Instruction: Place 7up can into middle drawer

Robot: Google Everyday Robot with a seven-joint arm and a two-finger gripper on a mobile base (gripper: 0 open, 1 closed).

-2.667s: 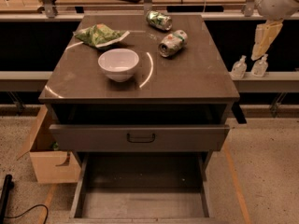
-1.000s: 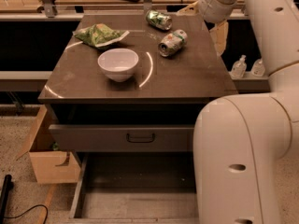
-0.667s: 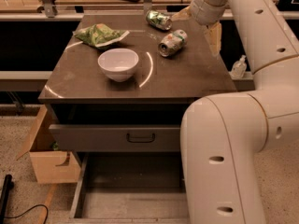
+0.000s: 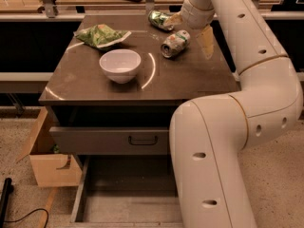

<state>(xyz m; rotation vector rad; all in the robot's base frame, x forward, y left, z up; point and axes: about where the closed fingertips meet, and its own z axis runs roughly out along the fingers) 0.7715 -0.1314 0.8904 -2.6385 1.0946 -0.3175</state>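
The 7up can [image 4: 175,43] lies on its side on the back right part of the cabinet top [image 4: 190,77], its silvery end turned toward the front left, well apart from the drawer below. The gripper [image 4: 189,32] hangs over that same back corner, right above and just behind the can. Its 2 pale fingers [image 4: 205,42] are spread wide, 1 pointing down to the right of the can and the other reaching left toward a darker green can [image 4: 160,20] that lies just behind. The gripper has hold of nothing, and whether either finger touches a can is not clear. The thick white arm [image 4: 266,94] bends down the right side of the view and covers the cabinet's right front. A white bowl [image 4: 119,64] stands upright near the middle of the top, and a crumpled green bag [image 4: 101,35] lies behind it to the left. Below the top, a drawer front [image 4: 95,140] with a black loop handle [image 4: 143,140] is pulled out slightly. Under it the middle drawer [image 4: 126,208] is pulled far out, with its flat floor bare. A cardboard box [image 4: 47,167] sits on the floor to the left of the cabinet.
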